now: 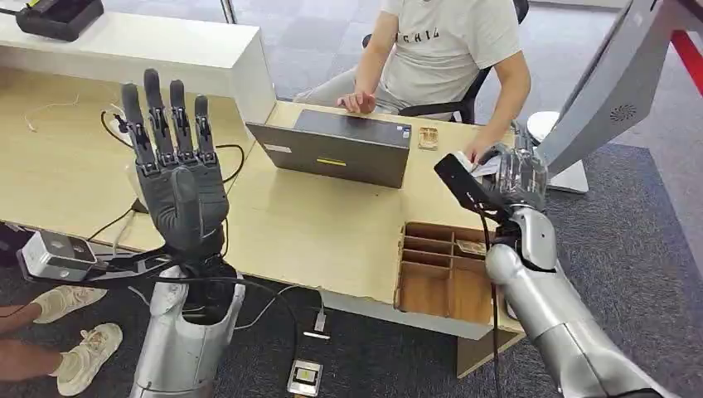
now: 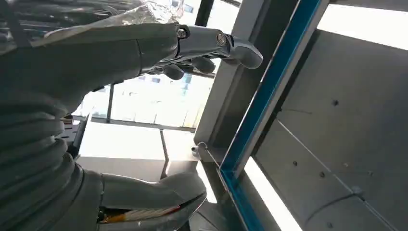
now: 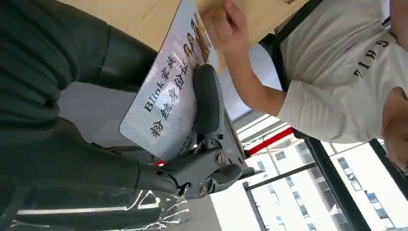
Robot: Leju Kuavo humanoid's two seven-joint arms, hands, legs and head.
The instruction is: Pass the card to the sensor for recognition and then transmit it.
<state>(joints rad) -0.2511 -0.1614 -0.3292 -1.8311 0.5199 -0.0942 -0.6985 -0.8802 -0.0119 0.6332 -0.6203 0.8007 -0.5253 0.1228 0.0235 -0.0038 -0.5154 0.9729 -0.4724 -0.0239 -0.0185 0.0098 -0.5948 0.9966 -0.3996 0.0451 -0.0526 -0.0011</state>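
Note:
The card (image 3: 163,96) is white with printed characters and small portraits. My right hand (image 1: 516,176) holds it at the table's far right, with the thumb (image 3: 208,98) pressed on its face. A seated person's hand (image 3: 226,24) grasps the card's far end; that hand (image 1: 481,152) meets mine in the head view, where a white corner of the card (image 1: 489,167) shows. My left hand (image 1: 176,178) is raised over the left of the table, palm toward me, fingers (image 2: 211,45) straight and apart, holding nothing.
A grey laptop (image 1: 340,145) sits mid-table before the person in a white shirt (image 1: 448,46). A wooden compartment tray (image 1: 439,269) lies below my right hand. A grey terminal on a stand (image 1: 609,91) rises at the right. Someone's shoes (image 1: 79,332) show at lower left.

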